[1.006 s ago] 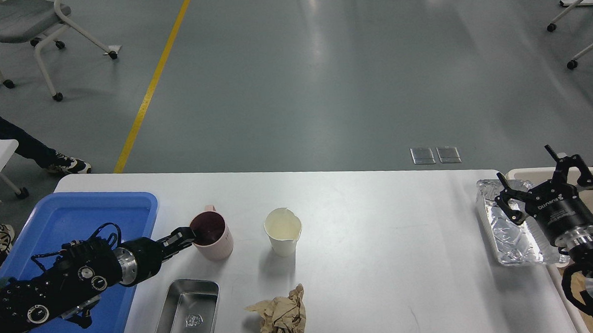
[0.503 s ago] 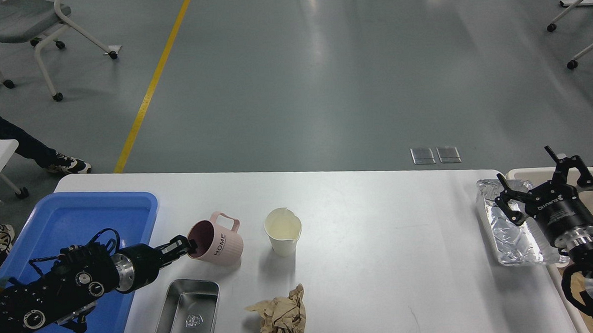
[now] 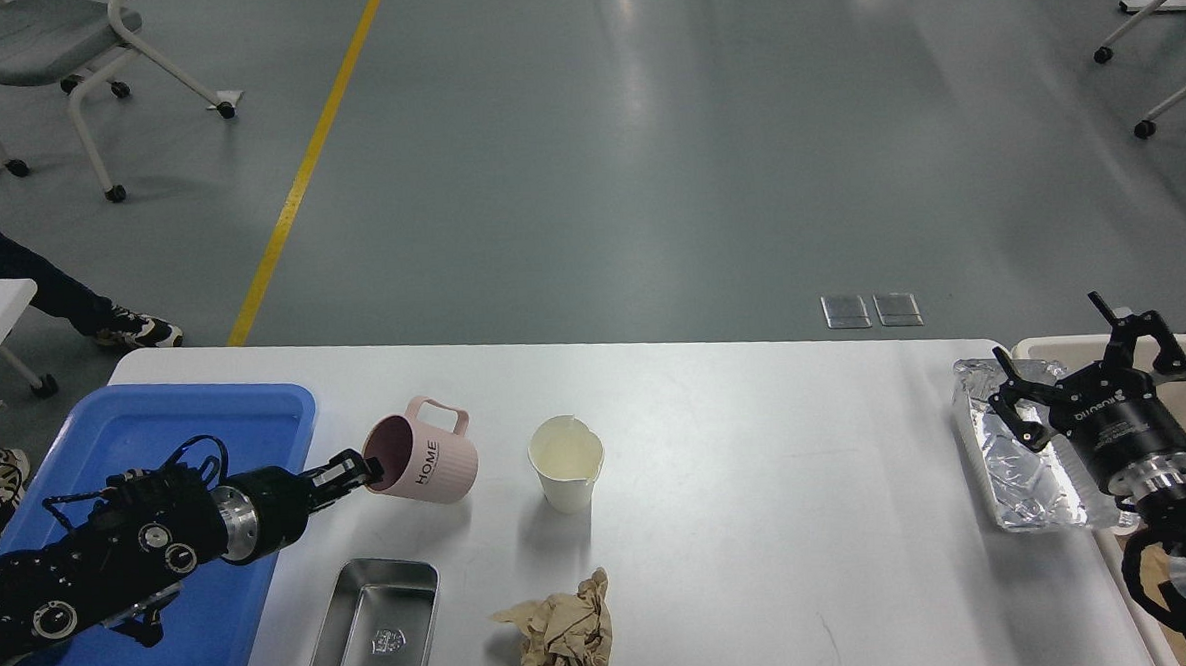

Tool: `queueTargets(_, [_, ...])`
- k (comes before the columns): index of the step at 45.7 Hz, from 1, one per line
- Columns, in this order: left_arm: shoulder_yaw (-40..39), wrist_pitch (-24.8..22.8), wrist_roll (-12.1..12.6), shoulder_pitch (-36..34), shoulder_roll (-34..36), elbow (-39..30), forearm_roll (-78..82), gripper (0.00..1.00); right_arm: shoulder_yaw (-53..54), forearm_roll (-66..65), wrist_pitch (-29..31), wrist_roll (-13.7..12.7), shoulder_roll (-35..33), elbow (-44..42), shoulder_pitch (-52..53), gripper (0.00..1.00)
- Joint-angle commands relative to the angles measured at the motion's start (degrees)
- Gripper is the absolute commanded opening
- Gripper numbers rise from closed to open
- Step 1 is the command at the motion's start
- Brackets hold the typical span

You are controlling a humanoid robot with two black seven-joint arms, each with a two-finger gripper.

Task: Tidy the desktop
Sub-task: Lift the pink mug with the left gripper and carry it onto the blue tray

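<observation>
The left pincer (image 3: 359,472) is clamped on the pink mug's (image 3: 427,462) rim — the mug is tipped sideways, mouth toward the blue tray (image 3: 162,424) at the tabletop's (image 3: 758,446) left edge. The right pincer (image 3: 1090,361) is spread apart, far off.

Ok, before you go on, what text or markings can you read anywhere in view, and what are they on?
"HOME": on the side of the pink mug, tilted, rim gripped by the left pincer.
White brand lettering on the right pincer body: upside down, too small to read surely.
Embossed mark on the floor of the steel tray: a logo, not legible.
</observation>
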Motion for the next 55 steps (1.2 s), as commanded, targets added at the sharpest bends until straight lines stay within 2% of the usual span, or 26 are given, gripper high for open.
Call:
queueTargets(1, [0.11, -0.09, 0.86, -1.00, 0.94, -1.28, -0.09, 0.00, 0.00, 0.00, -0.09, 0.00, 0.04, 0.00, 0.08, 1.00])
queueTargets(13, [0.11, -0.26, 1.21, -4.42, 13.33, -11.91, -0.09, 0.00, 0.00, 0.00, -0.09, 0.00, 0.04, 0.00, 0.17, 1.00])
queueTargets(23, [-0.15, -2.72, 1.12, -4.87, 26.60, -18.77, -0.09, 0.00, -0.09, 0.00, -0.09, -0.08, 0.04, 0.09, 0.43, 1.00])
queueTargets(36, [-0.68, -6.94, 0.16, -5.31, 41.63, -21.50, -0.18, 0.00, -0.09, 0.00, -0.09, -0.08, 0.04, 0.09, 0.43, 1.00])
queueTargets(41, [-0.68, -9.05, -0.72, -5.31, 45.41, -21.50, -0.18, 0.00, -0.18, -0.09, -0.09, -0.09, -0.05, 0.00, 0.61, 1.00])
queueTargets(46, [-0.33, -12.04, -2.74, -4.96, 47.53, -21.59, -0.01, 0.00, -0.18, -0.26, 0.00, 0.00, -0.05, -0.09, 0.78, 1.00])
queueTargets(55, [0.37, -11.43, -1.17, -2.41, 45.33, -21.85, 2.02, 0.00, -0.18, -1.76, 0.00, 0.00, 1.00, -0.09, 0.87, 1.00])
